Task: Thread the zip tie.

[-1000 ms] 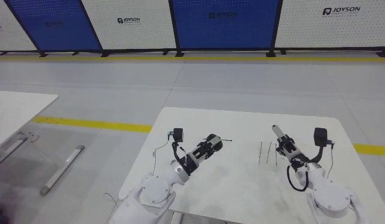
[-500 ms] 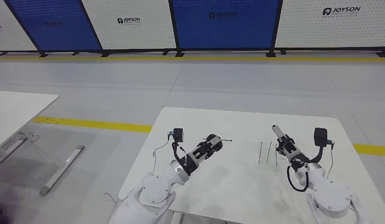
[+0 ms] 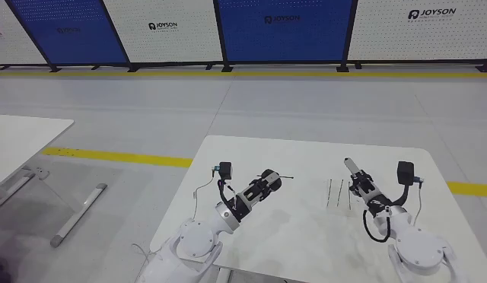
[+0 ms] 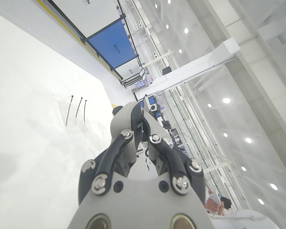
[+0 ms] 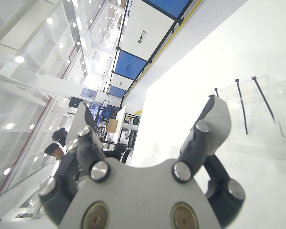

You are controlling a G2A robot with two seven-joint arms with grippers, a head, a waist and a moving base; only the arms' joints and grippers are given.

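Three black zip ties [image 3: 338,192] lie side by side on a clear sheet on the white table [image 3: 304,150], in front of the right arm. They also show in the left wrist view as zip ties [image 4: 77,110] and in the right wrist view as zip ties [image 5: 242,107]. My right gripper [image 5: 150,107] is open and empty, just beside the ties [image 3: 356,173]. My left gripper [image 3: 272,179] is at the table's left middle, its fingers [image 4: 135,115] pressed together. A thin black zip tie [image 3: 287,178] sticks out of its tip toward the right.
The table's near edge runs close under both arms. Blue and white pegboard panels [image 3: 281,20] stand behind a yellow floor line [image 3: 114,157]. Another white table [image 3: 23,142] stands at the far left.
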